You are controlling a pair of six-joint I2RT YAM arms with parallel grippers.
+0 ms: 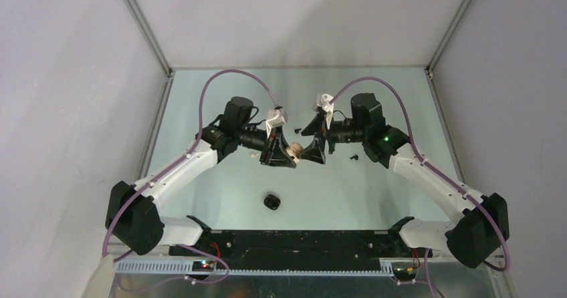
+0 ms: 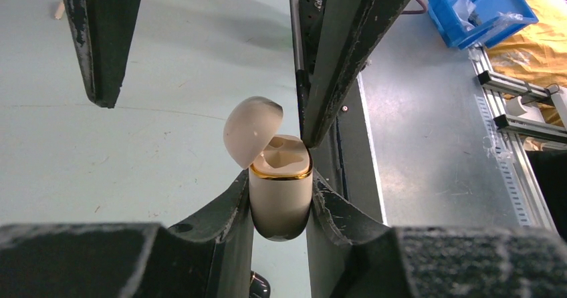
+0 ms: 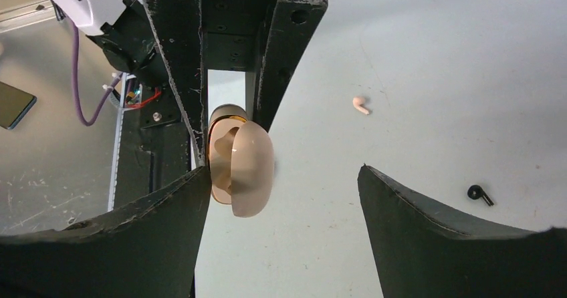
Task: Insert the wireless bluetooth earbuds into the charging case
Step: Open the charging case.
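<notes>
- Top external: left tool (image 1: 279, 152) and right tool (image 1: 313, 152) meet mid-surface (image 1: 374, 198); a black earbud (image 1: 354, 157) lies nearby.
- Left wrist: left tool clamps the cream charging case (image 2: 281, 204), which is upright with its lid open.
- Right wrist: right tool gapes beside the case; a cream earbud (image 3: 361, 105) lies apart.

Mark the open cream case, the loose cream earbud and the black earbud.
cream case (image 2: 281, 201), left wrist view, its body.
cream earbud (image 3: 361, 105), right wrist view, its middle.
black earbud (image 3: 476, 192), right wrist view, its head.

Left end effector (image 2: 281, 208) gripping; right end effector (image 3: 284, 178) jaws wide apart; arms angled inward.
</notes>
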